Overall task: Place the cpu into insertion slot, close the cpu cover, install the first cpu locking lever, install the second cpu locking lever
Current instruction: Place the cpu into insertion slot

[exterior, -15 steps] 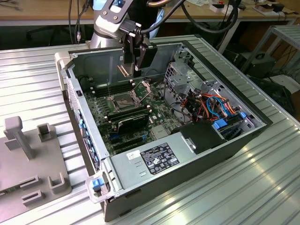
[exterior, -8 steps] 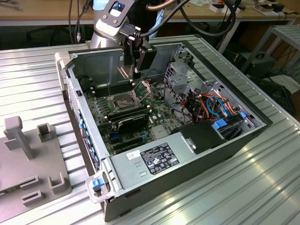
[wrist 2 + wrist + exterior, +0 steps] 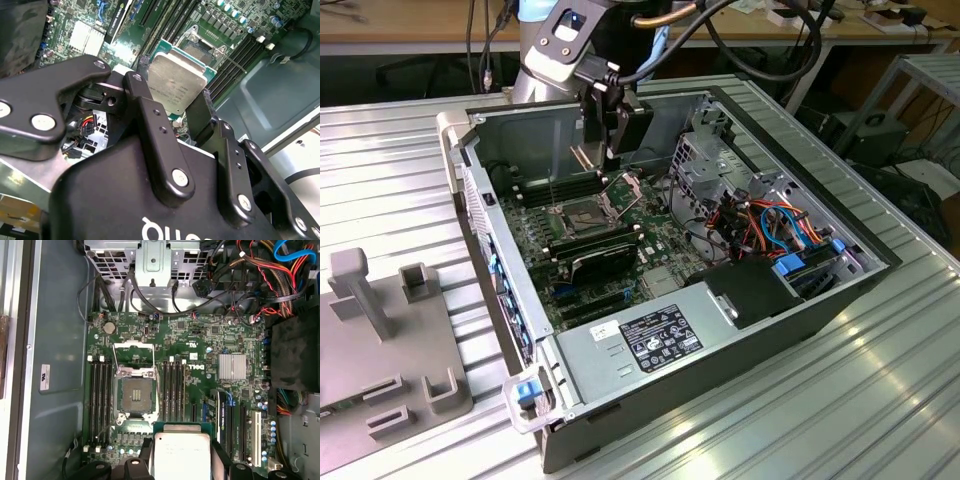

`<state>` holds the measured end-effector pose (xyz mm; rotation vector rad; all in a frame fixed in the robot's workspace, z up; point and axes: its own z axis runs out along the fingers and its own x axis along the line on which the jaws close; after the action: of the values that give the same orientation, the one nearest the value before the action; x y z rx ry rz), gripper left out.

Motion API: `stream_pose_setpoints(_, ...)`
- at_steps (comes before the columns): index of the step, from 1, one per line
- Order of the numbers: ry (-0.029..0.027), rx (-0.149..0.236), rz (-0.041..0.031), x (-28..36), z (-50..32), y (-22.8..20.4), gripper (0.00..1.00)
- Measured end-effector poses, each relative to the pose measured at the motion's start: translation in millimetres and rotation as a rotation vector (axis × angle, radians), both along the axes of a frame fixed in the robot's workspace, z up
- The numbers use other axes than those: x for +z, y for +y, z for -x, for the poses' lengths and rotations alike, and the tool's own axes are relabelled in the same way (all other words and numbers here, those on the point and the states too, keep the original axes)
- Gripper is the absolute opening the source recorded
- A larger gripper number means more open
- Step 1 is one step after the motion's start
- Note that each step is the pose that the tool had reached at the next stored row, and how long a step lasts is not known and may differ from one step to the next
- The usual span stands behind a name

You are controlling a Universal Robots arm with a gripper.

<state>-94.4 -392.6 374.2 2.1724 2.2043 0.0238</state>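
My gripper is shut on the cpu, a flat square chip with a silver-grey top, held by two opposite edges between the black fingers. In the first wrist view the cpu hangs above the motherboard, a short way off from the insertion slot, which lies bare with its dark contact field showing. The cpu cover stands swung open at the slot's far edge. In the exterior view the gripper hovers inside the open computer case, above and behind the insertion slot.
Long black memory slots flank the slot on both sides. A finned heat sink, a black shroud, a power supply, a drive cage and bundled cables crowd the case. A grey fixture sits on the exterior view's left.
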Motion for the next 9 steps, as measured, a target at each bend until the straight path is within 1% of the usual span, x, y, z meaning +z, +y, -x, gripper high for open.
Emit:
stream_pose_setpoints(2, -0.0001, 0.000, -0.0002, -2.6, 0.0, 0.0, 0.55)
stream_pose_setpoints(9, -0.0001, 0.000, -0.0002, -2.8, 0.0, 0.0, 0.55)
